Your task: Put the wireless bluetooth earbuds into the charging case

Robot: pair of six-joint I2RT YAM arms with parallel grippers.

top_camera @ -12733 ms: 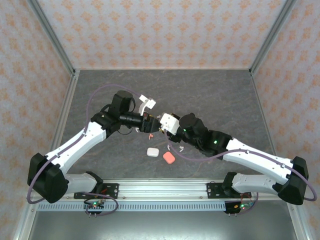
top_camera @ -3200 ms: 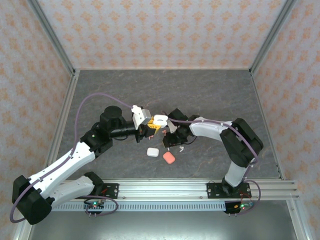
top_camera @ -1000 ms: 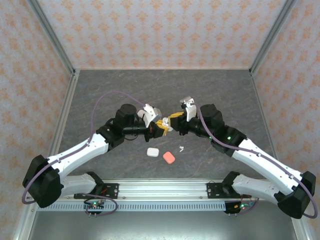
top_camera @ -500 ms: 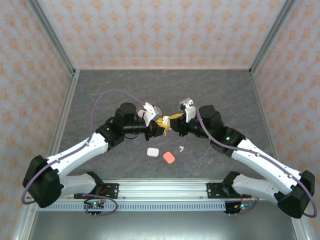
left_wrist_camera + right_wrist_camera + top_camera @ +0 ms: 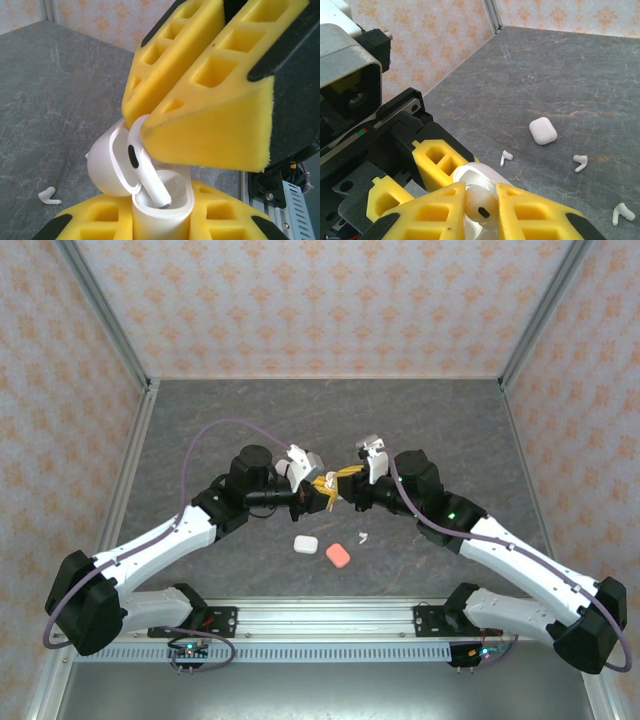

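1. Progress: this looks like mid-insertion to me. The right pincer (image 5: 480, 200) is squeezed onto a white earbud (image 5: 141, 167). The stem is poking down into the open charging case (image 5: 161, 212), but the head sits well above the rim, so I'd say it's not seated yet.
2. The left pincer (image 5: 160, 222) is clamped around the case body from both sides. It holds the case upright with the lid (image 5: 105, 165) flipped back to one side.
3. Location: the two pincers meet nose to nose above the middle of the tabletop (image 5: 440, 430). So the case and that bud are up in the air, not lying down.
4. What's left: plenty, I reckon. Three loose earbuds (image 5: 580, 162) lie scattered on the tabletop near a closed white case (image 5: 542, 131), and a pink case (image 5: 338, 555) sits just beside another white one in the overhead view. I can't tell what's inside those three. I also can't tell whether the held case's other slot is filled, since the bud and lid hide it.
5. Looks: the bud is glossy white with a short stem and a dark oval patch on its head, and it's tiny next to the yellow foam pads (image 5: 210, 125) pinching it. The case is a smooth, rounded white shell.
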